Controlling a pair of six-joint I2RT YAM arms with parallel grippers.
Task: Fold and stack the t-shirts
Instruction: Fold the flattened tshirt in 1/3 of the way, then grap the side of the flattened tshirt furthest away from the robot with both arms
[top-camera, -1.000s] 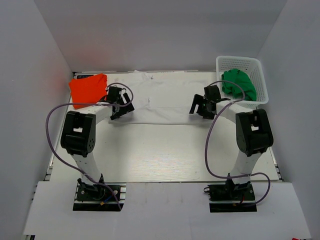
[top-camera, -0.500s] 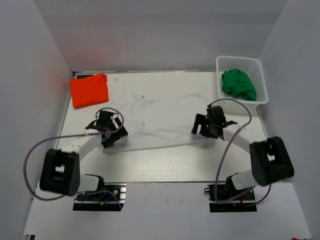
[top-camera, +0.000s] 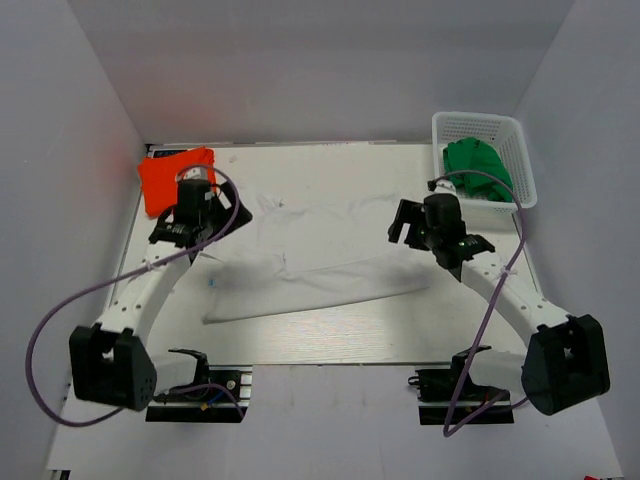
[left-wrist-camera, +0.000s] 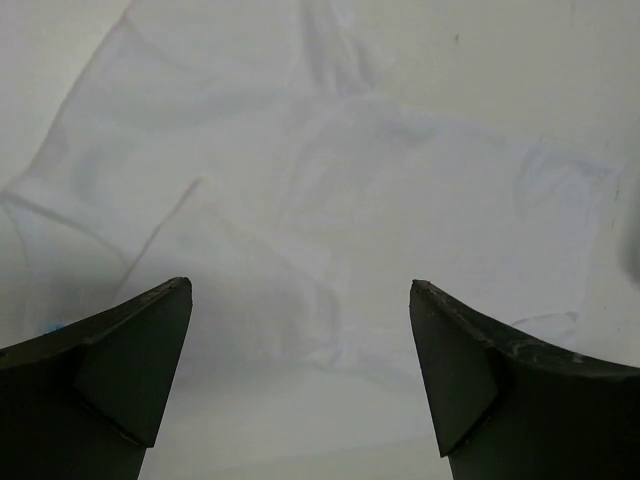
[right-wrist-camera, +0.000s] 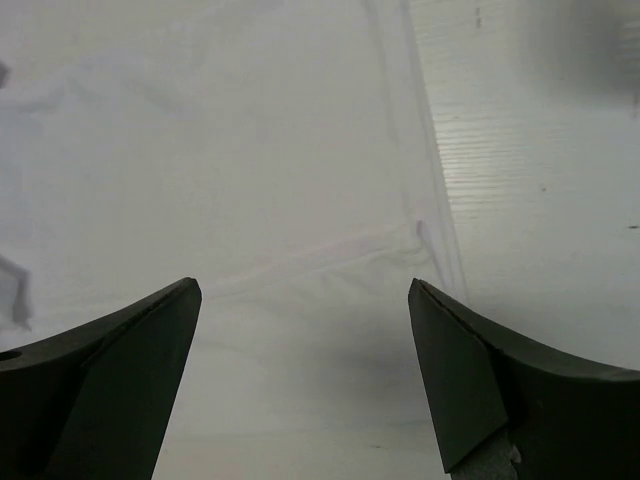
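- The white t-shirt (top-camera: 315, 255) lay spread and rumpled across the middle of the table (top-camera: 330, 340) in the overhead view, its lower edge running as a slanted band from lower left toward the right.
- The orange t-shirt (top-camera: 165, 180) sat folded at the upper left of the frame, near the table's far left corner, partly hidden by the left arm's wrist.
- The green t-shirt (top-camera: 478, 168) was bunched inside the white lattice basket (top-camera: 520, 150) at the upper right of the frame.
- The left gripper (top-camera: 197, 240) hung over the left end of the white t-shirt, just below the orange one; its fingers stood wide apart with nothing between them.
- In the left wrist view, the left gripper (left-wrist-camera: 300, 330) showed both dark fingertips (left-wrist-camera: 140, 350) at the bottom corners, with wrinkled white cloth (left-wrist-camera: 330, 200) filling the gap between them and lying below, not pinched.
- The right gripper (top-camera: 420, 225) hung over the right end of the white t-shirt, left of the basket, its fingers likewise spread and holding nothing.
- In the right wrist view, the right gripper (right-wrist-camera: 305, 340) showed its fingertips (right-wrist-camera: 470, 370) apart, the shirt's hemmed edge (right-wrist-camera: 420, 215) running down the upper right, with bare tabletop (right-wrist-camera: 540, 200) to the right of it.
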